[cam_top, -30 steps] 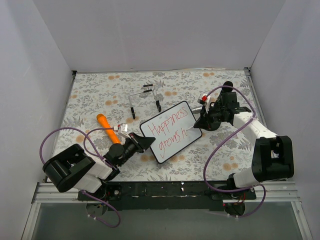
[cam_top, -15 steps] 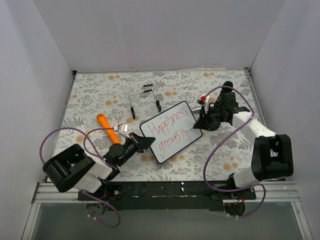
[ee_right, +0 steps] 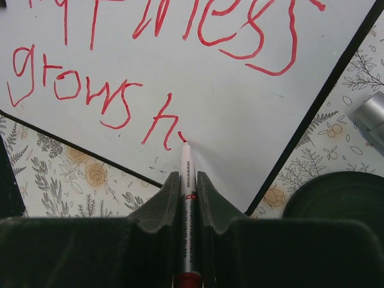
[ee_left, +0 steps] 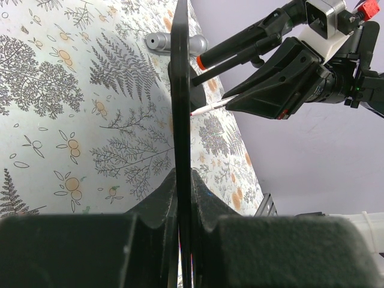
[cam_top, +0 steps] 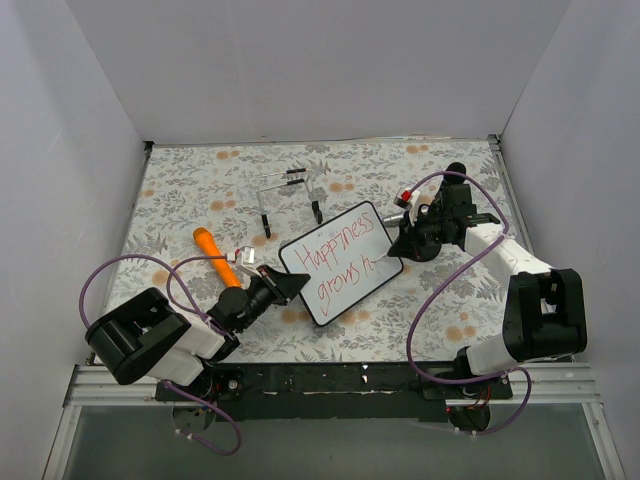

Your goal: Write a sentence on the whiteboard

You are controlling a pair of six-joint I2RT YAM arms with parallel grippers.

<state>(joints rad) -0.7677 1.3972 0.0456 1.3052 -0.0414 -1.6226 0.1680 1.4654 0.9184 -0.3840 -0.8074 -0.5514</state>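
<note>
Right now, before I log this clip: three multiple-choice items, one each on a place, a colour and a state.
1. Where is the marker tip? A. On the whiteboard, just after the "h". B. On the top line of words. C. Lifted clear of the board.
2. What colour is the writing? A. Blue. B. Black. C. Red.
3. How is the left gripper? A. Open, off the board. B. Shut on the board's edge. C. Shut on nothing.
Answers: 1 A, the tip sits at the last stroke's end; 2 C, every letter is red; 3 B, the board is clamped edge-on in that gripper's jaws.
</note>
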